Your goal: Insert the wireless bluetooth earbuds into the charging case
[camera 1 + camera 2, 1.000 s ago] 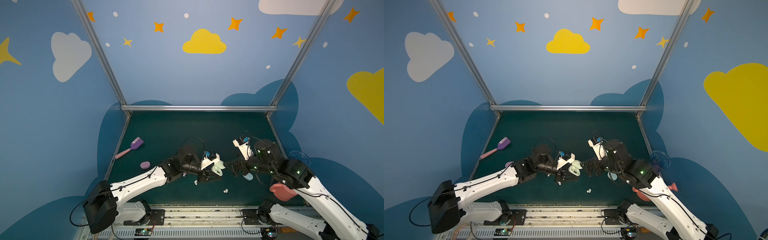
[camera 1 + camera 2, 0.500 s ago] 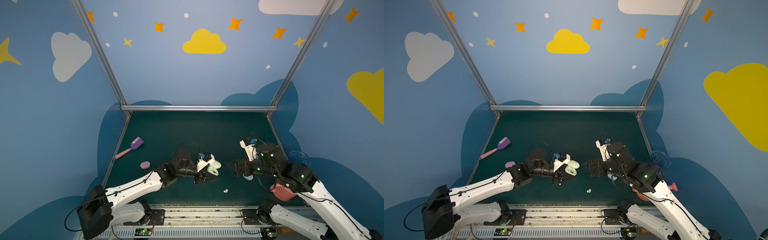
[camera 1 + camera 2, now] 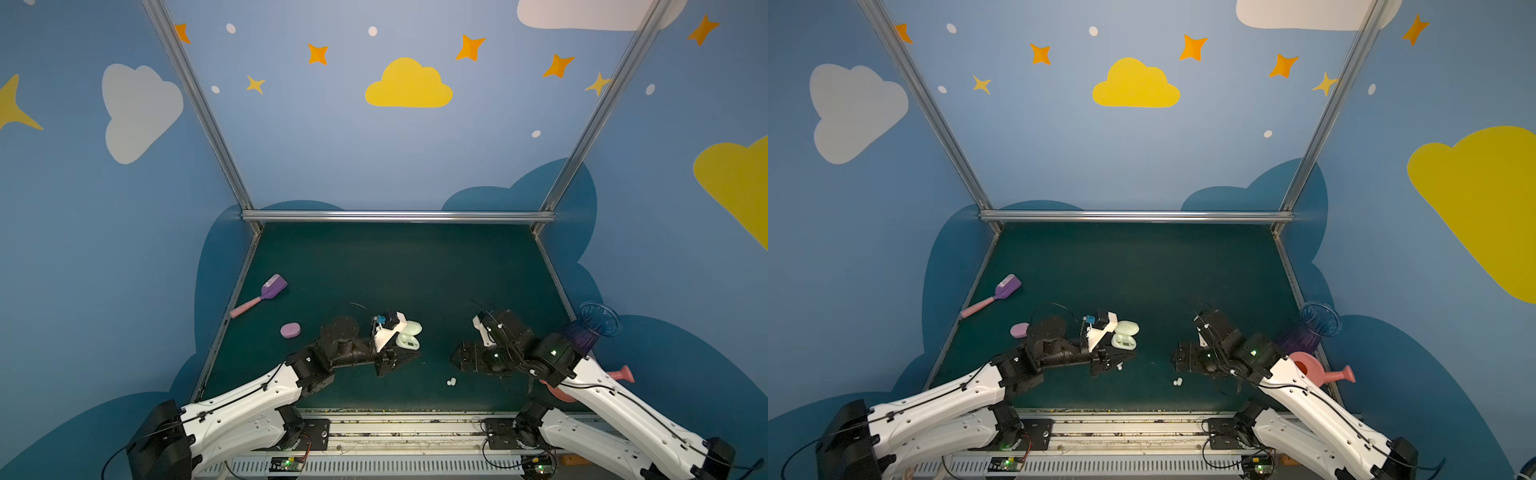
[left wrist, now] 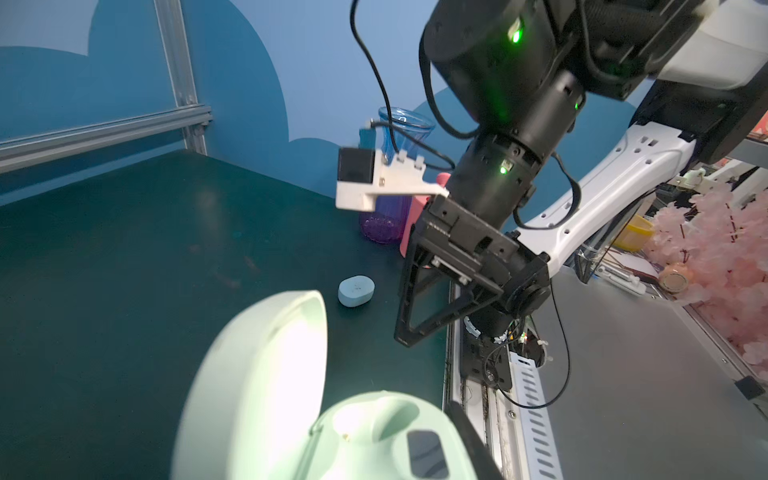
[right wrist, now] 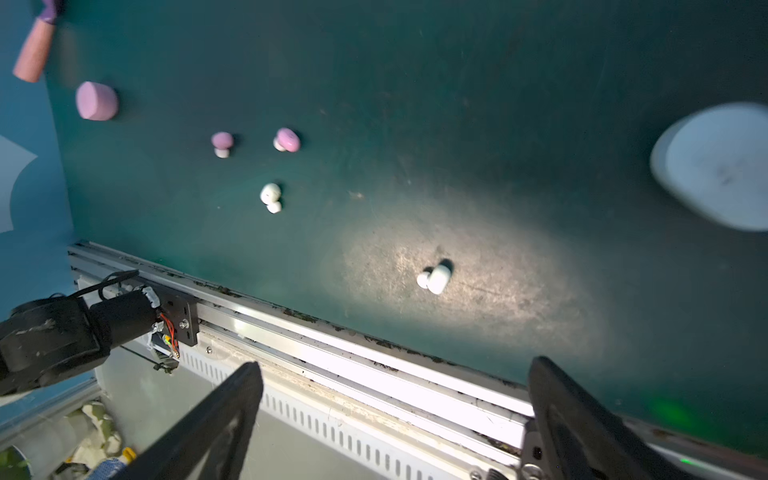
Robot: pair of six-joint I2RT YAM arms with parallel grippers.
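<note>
Earbud (image 3: 451,381): whitish plastic bean, loose on worktop (image 3: 395,270).
Left hand (image 3: 401,354): clamps open mint oval case (image 3: 409,340), now lowered.
Right hand (image 5: 395,365): apart, empty, drawn back.
Meaning: pickup likely comes next.

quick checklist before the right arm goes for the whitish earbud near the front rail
1. Mint case lid open: ok.
2. Left end effector gripping the mint case: ok.
3. Right end effector open and empty: ok.
4. Whitish earbud lying free, nothing crowding it: ok.
5. Mint case holds no earbud yet: cannot tell, its inside is only partly in view.
</note>
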